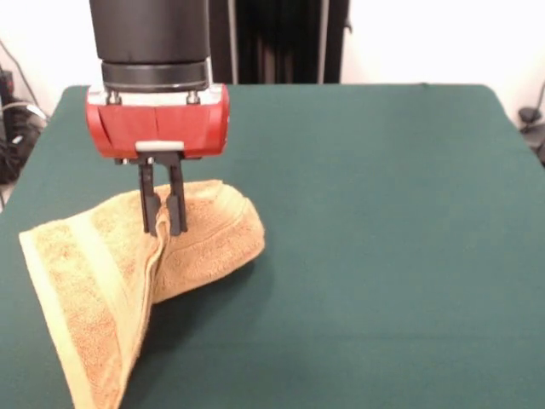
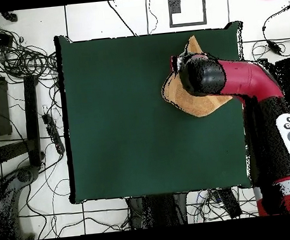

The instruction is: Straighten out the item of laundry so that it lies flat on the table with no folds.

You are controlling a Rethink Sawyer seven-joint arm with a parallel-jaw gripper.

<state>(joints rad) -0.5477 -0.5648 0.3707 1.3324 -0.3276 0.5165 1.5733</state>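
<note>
Clamped together on a raised ridge of the golden-orange towel [image 1: 128, 281], the two dark fingers [image 1: 176, 204] of the gripper [image 1: 163, 223] pinch the cloth below the red gripper body in the front view. From that pinch the towel hangs tent-like: one panel with a paler woven band slopes down toward the picture's lower left edge, while a rounded fold bulges to the right and rests on the dark green table [image 1: 383, 256]. Seen from overhead, the red and black arm [image 2: 246, 83] reaches across and covers much of the towel [image 2: 200, 107], which lies near the table's [image 2: 128, 114] right edge, toward the upper corner, with one tip near the top edge.
</note>
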